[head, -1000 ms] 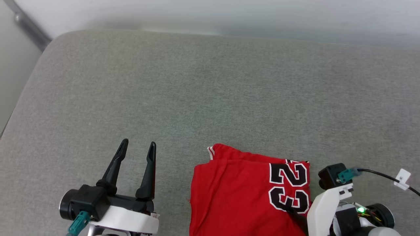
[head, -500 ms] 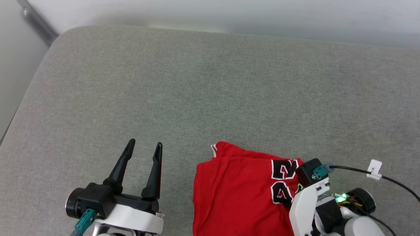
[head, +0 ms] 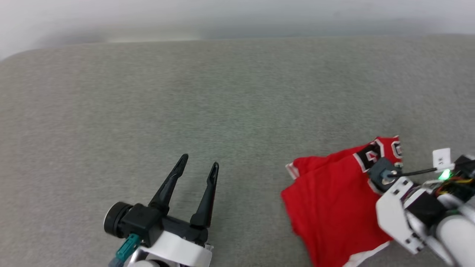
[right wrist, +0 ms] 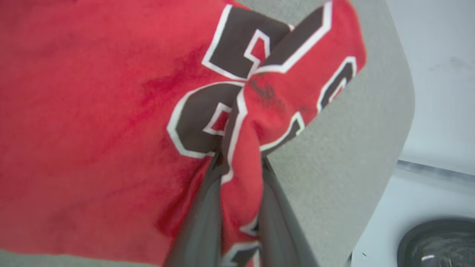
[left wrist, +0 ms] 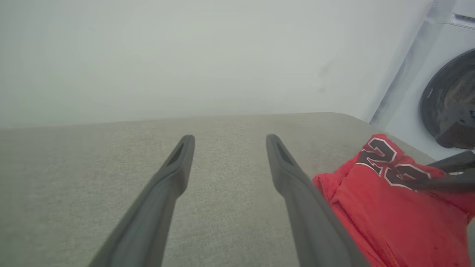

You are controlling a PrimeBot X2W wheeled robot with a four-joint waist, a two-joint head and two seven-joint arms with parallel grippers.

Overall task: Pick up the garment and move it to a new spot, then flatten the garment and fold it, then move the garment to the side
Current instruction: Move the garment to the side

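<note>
Garment [head: 330, 200] [left wrist: 389, 215] [right wrist: 92, 111]: red, folded, lying flat on grey fabric-topped desk [head: 222, 96], at near R of head view. Black-and-white numerals sit at its far R corner, and that corner is lifted and bunched.

R gripper [right wrist: 241, 161]: fingers closed on a ridge of red cloth at the numerals, so pinching garment. Fabric squeezed up betw. the two dark fingers [right wrist: 202, 222]. In L wrist view the same fingers come in from the R edge onto the numerals.

L gripper [head: 199, 162] [left wrist: 230, 138]: fingers spread, nothing betw. them, over bare desk. It is apart from garment and well L of it in head view. In L wrist view its R finger overlaps garment's near edge; contact can't be judged.

Edges/room:
- Wide bare stretch of desk to L of and beyond garment.
- Far edge of desk runs along pale wall [left wrist: 185, 55]; head view blurred there.
- Desk edge is close on garment's R side: R wrist view shows a narrow strip of grey past the numerals, then the drop-off [right wrist: 406, 92].
- Rounded desk corner shows just beyond garment in L wrist view.

Around:
- White washing machine [left wrist: 445, 104] w/ dark round door, off the desk's R side, past that edge.
- Black cable w/ white tag [head: 441, 157] and a green light on R wrist, hanging just R of garment.
- White hem strip [head: 367, 256] at garment's near edge, beside R arm.
</note>
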